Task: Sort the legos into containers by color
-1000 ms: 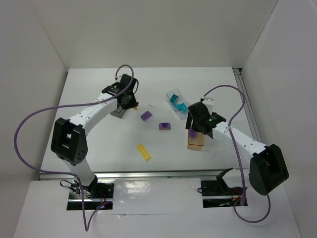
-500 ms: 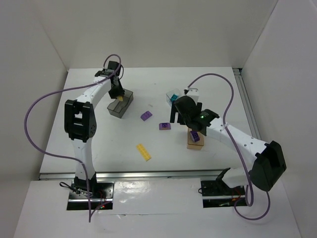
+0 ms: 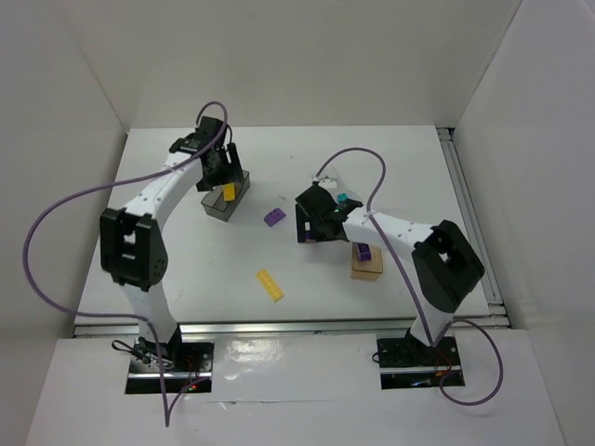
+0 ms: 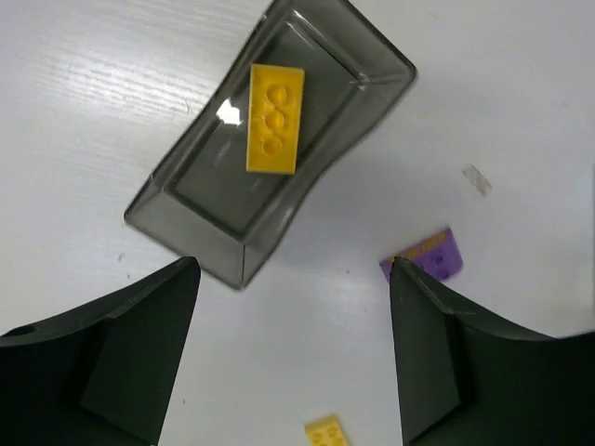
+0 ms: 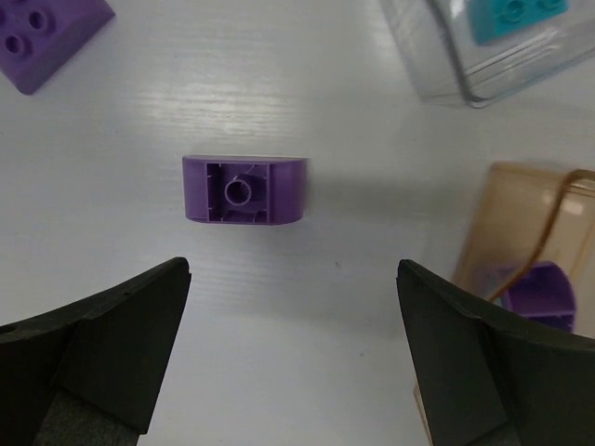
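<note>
Firstly, dark grey bin [image 4: 200, 190]: it is set on the table [image 3: 214, 279] at the left rear. One yellow brick [image 4: 275, 119] is contained, lying flat with studs up towards one end of the floor.
Clear bin [image 5: 437, 65]: only a corner is seen, in the right wrist view. A teal brick [image 5: 509, 11] is seen inside, cut off by the frame edge, so a full count cannot be made.
Tan bin [image 3: 368, 271]: it is placed right of centre, just beside the right arm. A binned purple brick [image 3: 364, 251] is contained, and its exact pose cannot be told.
Upturned purple brick [image 5: 244, 190]: it is laid on the table outside every bin, with its hollow underside facing up. It is seen just ahead of the right gripper's spread fingers and is touched by neither.
Studded purple brick [image 3: 274, 216]: it is left loose on the table, studs up, between the dark grey bin and the right gripper.
Yellow plate [image 3: 271, 284]: it is left loose on the table towards the front, well apart from all three bins.
Left gripper [image 4: 293, 269]: it is held above one end of the dark grey bin. The fingers are spread wide and nothing is gripped.
Right gripper [image 5: 293, 269]: it is held low over the table near the upturned purple brick. The fingers are spread wide and nothing is gripped.
</note>
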You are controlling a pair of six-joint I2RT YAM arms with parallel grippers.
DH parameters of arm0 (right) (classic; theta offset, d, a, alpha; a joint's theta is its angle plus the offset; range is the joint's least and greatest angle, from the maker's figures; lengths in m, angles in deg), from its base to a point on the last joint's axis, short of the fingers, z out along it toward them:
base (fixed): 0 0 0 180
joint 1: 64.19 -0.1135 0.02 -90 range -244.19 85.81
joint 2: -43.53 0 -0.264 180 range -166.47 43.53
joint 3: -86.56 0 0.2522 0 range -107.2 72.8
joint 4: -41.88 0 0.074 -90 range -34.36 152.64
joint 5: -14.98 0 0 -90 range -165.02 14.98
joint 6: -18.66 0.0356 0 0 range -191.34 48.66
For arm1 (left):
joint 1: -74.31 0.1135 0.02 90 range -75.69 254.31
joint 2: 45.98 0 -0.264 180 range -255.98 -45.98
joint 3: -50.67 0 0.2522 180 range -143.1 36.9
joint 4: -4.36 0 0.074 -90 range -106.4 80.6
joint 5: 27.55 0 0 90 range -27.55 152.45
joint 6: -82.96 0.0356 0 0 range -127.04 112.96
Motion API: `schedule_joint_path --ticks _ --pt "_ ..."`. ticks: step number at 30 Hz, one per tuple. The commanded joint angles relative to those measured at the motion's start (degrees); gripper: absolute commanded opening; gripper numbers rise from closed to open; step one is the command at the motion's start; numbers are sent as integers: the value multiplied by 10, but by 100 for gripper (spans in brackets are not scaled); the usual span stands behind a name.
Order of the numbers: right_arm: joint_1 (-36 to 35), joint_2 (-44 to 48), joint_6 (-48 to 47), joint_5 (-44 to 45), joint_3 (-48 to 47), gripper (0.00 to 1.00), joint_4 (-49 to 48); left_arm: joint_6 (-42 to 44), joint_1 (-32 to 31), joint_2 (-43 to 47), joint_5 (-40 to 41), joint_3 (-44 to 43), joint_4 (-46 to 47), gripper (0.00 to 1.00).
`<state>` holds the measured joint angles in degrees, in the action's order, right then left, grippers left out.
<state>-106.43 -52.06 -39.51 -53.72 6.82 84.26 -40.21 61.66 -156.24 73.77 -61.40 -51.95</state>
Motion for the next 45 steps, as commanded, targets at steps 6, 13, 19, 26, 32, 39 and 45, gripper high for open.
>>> schedule_joint_path --ticks 6,13,19,26,32,39,45 --pt "-5 -61 -19 -42 -31 100 -63 -73 -69 252 -43 293 82 83" --pt "1 -124 -29 -56 -66 100 -71 -161 -117 338 -37 408 104 83" --pt "1 -164 -24 -61 -85 100 -83 -146 -129 333 -3 386 88 83" --pt "1 -178 -19 -47 -92 74 -72 -146 -129 343 9 386 74 82" --pt "-4 -135 -13 -21 -103 49 -42 -146 -129 343 15 405 69 81" --pt "-4 -23 -8 59 -85 49 2 -135 -150 334 -22 423 97 79" --pt "8 137 34 125 22 50 16 -170 -242 273 -3 411 97 79"
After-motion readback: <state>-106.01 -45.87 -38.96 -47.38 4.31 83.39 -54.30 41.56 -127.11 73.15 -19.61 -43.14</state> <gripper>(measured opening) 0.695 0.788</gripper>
